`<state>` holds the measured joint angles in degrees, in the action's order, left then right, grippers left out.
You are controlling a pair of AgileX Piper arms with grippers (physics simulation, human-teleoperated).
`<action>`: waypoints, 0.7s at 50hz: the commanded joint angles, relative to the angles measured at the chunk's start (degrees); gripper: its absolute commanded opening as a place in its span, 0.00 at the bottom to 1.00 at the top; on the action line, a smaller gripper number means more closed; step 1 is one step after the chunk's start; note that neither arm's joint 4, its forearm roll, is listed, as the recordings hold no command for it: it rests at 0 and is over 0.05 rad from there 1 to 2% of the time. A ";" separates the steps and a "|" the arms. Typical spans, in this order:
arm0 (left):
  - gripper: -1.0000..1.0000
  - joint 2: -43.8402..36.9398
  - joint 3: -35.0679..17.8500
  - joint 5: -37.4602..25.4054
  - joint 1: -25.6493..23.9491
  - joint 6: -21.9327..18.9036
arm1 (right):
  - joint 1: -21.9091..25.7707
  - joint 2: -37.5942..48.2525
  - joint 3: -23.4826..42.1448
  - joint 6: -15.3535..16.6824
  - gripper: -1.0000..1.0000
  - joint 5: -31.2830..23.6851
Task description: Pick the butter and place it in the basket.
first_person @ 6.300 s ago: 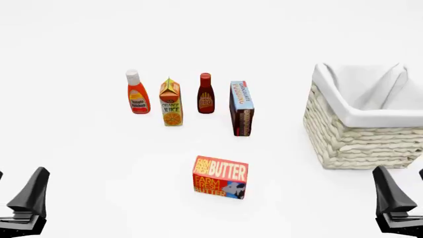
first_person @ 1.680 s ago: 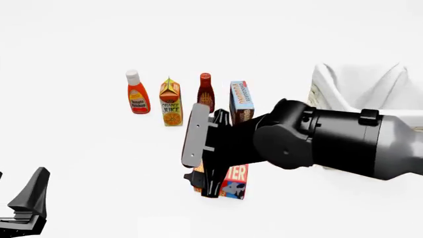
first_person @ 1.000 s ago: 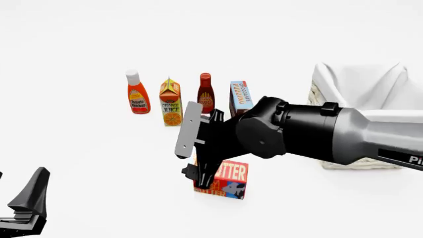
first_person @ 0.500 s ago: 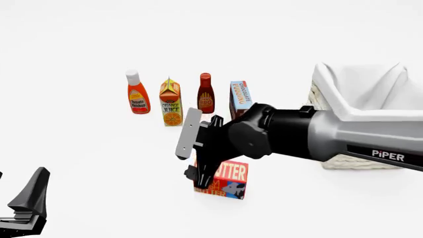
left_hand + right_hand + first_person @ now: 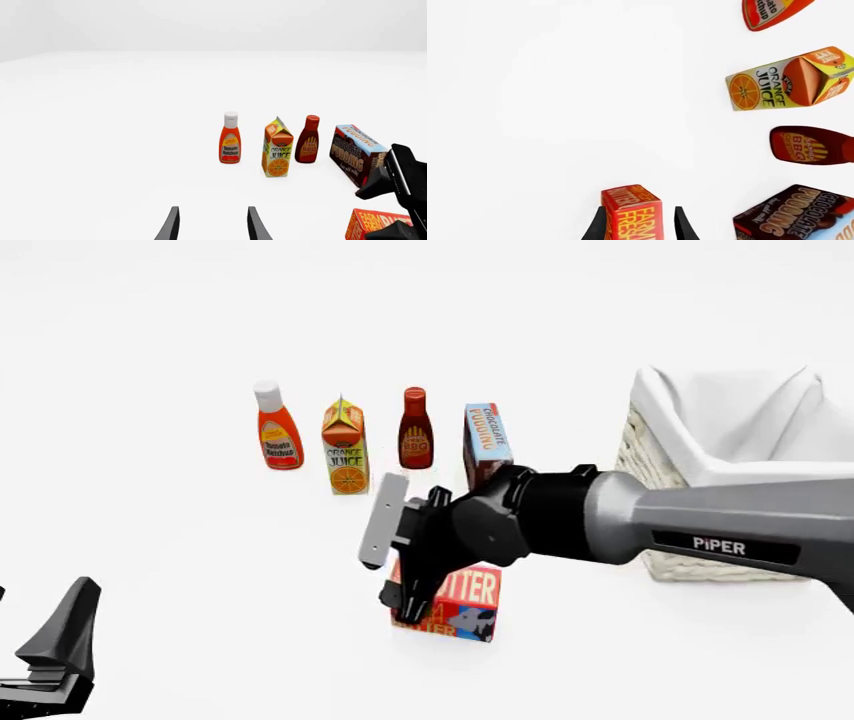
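The basket sits at the far right of the table in the front view, its woven cream wall partly hidden behind the right arm; the white cloth lining folds over the rim, and nothing can be made out inside it, though only part of the interior shows. The butter stands on the table near the front, well apart from the basket and to its left, a red-orange box with cream lettering and a blue corner at its lower right. The right gripper is down over the butter's left end; in the right wrist view its two fingers stand apart with the butter between them, a thin gap showing on each side, so the jaws are spread around the box rather than clamped on it. Behind the butter stands a row: ketchup, juice, BBQ sauce and pudding, the pudding's lower part covered by the arm. The arm stretches from the right edge across the space between butter and basket. The left gripper rests at the front left corner, well apart from everything; in the left wrist view its fingers stand apart with nothing between them.
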<state>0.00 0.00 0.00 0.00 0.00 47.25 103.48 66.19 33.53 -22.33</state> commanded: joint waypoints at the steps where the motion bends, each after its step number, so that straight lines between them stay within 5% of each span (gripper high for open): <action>1: 1.00 0.00 0.00 0.00 0.00 0.00 | -0.25 1.53 -1.18 -0.10 1.00 1.49; 35: 1.00 0.00 0.00 0.00 0.00 0.00 | -1.23 4.52 -2.48 -0.49 1.00 4.18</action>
<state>0.00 0.00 0.00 0.00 0.00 46.34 106.84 63.89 33.12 -19.03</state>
